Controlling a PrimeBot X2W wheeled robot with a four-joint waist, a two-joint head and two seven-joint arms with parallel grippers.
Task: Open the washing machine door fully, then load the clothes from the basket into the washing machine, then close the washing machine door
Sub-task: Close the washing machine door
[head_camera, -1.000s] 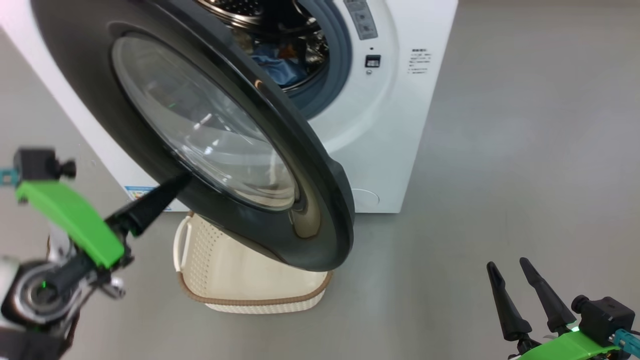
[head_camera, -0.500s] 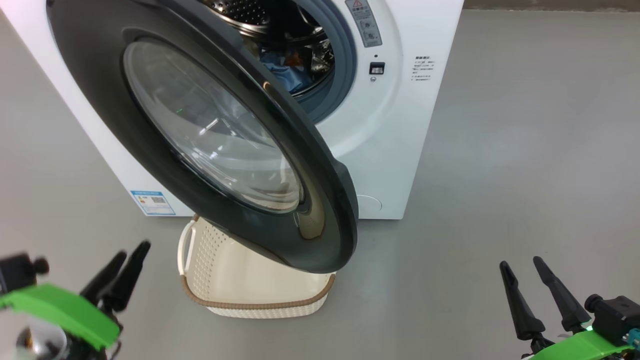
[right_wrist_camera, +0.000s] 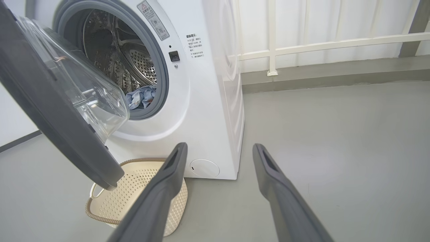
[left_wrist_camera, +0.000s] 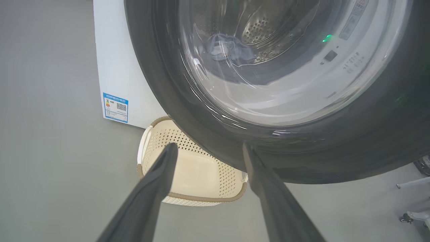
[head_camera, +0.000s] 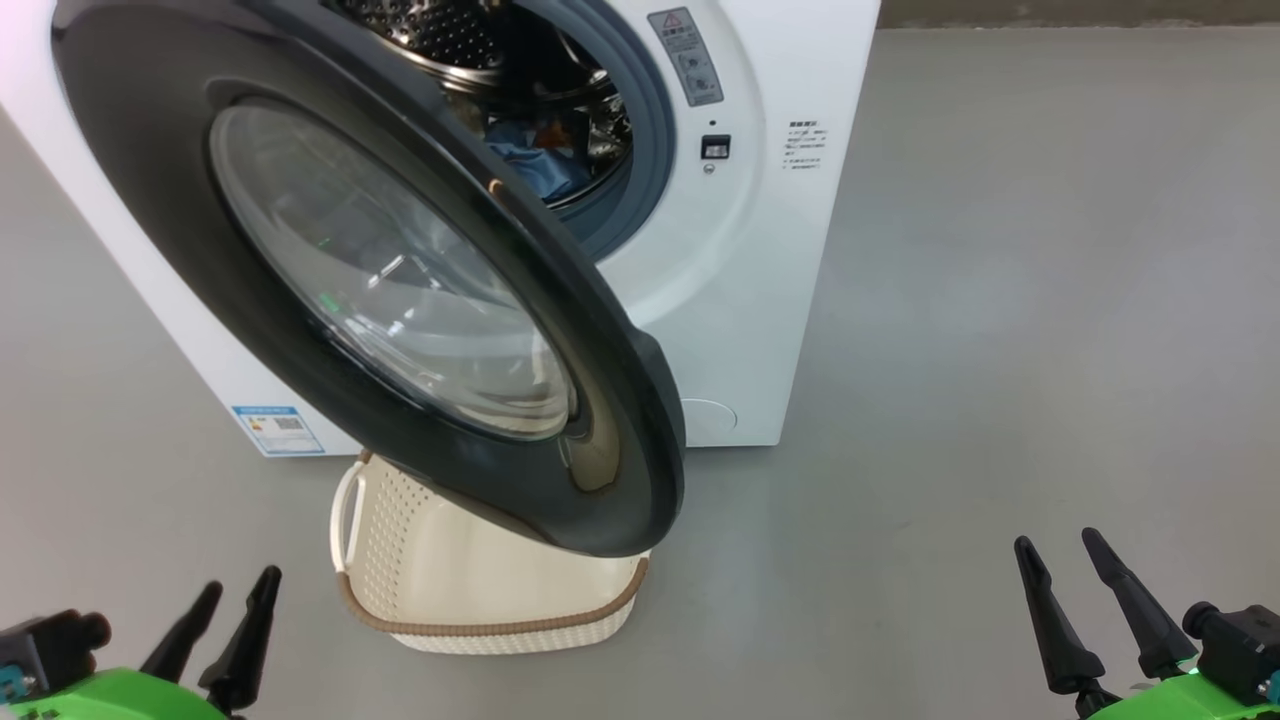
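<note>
Left claw [head_camera: 242, 578] noted at 7 o'clock of the head view, fingers spread apart and holding nothing. Right claw [head_camera: 1056, 536] sits at 5 o'clock, likewise spread and empty. Both stand clear of all items. Washing machine door [head_camera: 390, 280] is found part open. Its plane slants across the front of the washing machine [head_camera: 740, 300] from the hinge side near 10 o'clock to the free edge near 5 o'clock, overhanging the basket [head_camera: 480, 630] on the floor [head_camera: 1000, 350]. Basket appears empty as far as its visible part goes. Clothes [head_camera: 530, 165], blue with an orange patch, lie inside the drum [head_camera: 430, 35]. Assessment: loading looks complete, and closing the door is the outstanding step. Governing relation: the door's outer glass face lies at 1 o'clock from the left claw and is turned toward it, with the black rim near ahead in that claw's wrist view. The right claw has the door at 10 o'clock, seen from the edge and inner side, well apart. Left claw is judged the nearer and better placed to push the face toward the opening.
</note>
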